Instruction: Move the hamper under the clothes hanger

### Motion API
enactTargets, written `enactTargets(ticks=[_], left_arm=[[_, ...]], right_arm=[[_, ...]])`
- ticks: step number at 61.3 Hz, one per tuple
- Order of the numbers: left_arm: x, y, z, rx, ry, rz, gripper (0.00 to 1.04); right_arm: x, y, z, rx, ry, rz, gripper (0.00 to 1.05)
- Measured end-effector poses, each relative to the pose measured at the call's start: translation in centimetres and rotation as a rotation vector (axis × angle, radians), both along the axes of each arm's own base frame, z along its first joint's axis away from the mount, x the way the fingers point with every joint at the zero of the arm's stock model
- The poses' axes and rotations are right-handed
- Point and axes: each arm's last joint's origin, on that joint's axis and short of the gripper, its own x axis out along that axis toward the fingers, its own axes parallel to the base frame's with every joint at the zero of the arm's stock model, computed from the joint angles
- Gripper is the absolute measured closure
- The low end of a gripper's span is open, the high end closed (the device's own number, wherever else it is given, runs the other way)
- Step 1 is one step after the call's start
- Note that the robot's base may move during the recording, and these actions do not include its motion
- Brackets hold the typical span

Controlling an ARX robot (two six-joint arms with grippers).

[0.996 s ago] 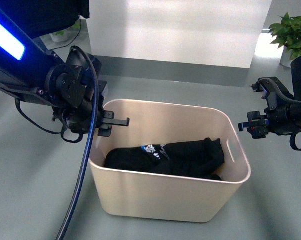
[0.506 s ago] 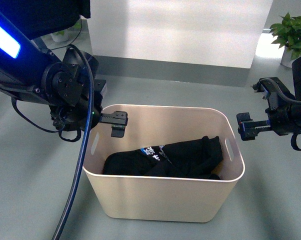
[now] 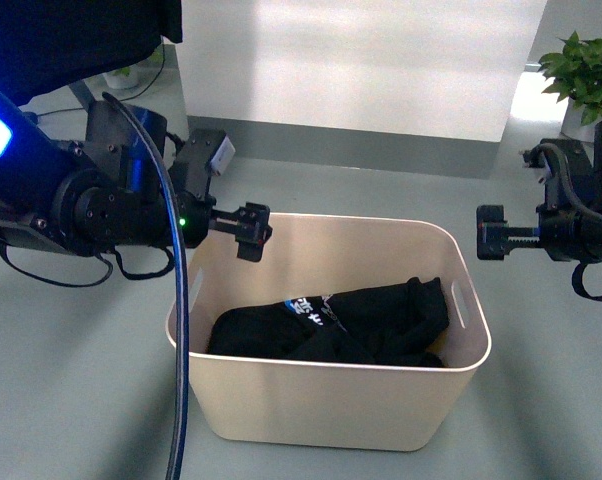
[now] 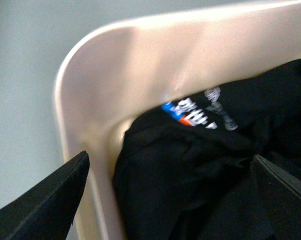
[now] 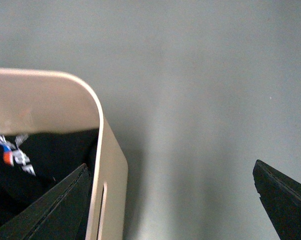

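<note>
Beige hamper (image 3: pixel 331 395) w/ black garment (image 3: pixel 361 320) sits on floor btwn arms; left end effector (image 3: pixel 251 232) & right end effector (image 3: pixel 491 233) both spread apart, empty; looks light, stiff, smooth — grip rim/slot handles.

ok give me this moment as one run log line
left gripper: open, above hamper far-left corner | right gripper: open, off hamper's right rim, apart | hamper: on floor, black garment inside | nothing gripped

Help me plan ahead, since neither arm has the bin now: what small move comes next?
Probably raise both arms away from the hamper. The left gripper hovers open at its rim's far left corner, and the right gripper hangs open just outside the right wall. Neither touches it.
</note>
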Motion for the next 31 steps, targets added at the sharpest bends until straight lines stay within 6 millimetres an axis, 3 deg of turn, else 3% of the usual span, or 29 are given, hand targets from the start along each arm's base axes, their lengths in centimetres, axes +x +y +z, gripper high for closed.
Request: enactTargets(ticks=[13,24,31], left_arm=[[-0.8,0.1,5.6,-0.028,-0.132,-0.019,0.07],[-2.3,0.6,7.2,-0.002,-0.224,-0.012,0.07],[-4.3,1.4,8.7,0.012,-0.296,-0.008,0.07]], right_arm=[[-0.5,0.9,4.9,0.058,-0.119,-0.009,0.07],[-1.5,1.9,7.1,0.045,-0.19,0.008,0.07],[-2.9,2.6,8.9,-0.02,-0.257,-0.004,0.07]])
